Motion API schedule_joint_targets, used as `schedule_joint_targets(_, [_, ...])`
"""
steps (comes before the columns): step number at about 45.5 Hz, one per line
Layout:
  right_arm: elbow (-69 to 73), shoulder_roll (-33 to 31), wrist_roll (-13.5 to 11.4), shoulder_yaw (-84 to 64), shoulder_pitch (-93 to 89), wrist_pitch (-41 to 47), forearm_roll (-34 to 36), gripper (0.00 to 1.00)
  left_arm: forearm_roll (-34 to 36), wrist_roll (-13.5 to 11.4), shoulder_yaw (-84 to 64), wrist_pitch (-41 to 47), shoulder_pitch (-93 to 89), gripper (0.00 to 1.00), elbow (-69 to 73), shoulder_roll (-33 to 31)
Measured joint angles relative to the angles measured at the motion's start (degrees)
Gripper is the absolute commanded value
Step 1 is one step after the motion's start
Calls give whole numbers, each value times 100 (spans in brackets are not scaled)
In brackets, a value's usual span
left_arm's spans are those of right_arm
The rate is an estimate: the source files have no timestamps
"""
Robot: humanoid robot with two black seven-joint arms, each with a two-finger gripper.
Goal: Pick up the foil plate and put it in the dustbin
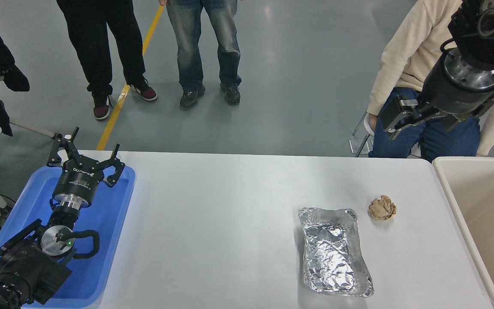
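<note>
Foil plate at rest on the white surface, both grippers clear of it.

The foil plate (335,251) lies flat toward the near right of the surface (212,223), its near end just short of the near edge, with nothing touching it. A crumpled brown paper ball (382,208) sits just beyond its far right corner, apart from it. The dustbin (446,189) stands against the surface's right edge, cut off by the picture's right and bottom borders. The right gripper (390,124) hangs high beyond the far right corner, before a seated person (405,51); its jaws are apart. The left gripper (85,152), jaws spread wide and holding nothing, rests over a blue tray (120,214) at the left edge. Bare surface lies between tray and plate.
</note>
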Motion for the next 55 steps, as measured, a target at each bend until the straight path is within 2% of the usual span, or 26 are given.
schedule_joint_targets(55, [-16, 34, 0, 70, -217, 0, -8, 100, -3, 0, 0, -2, 0, 100, -3, 1])
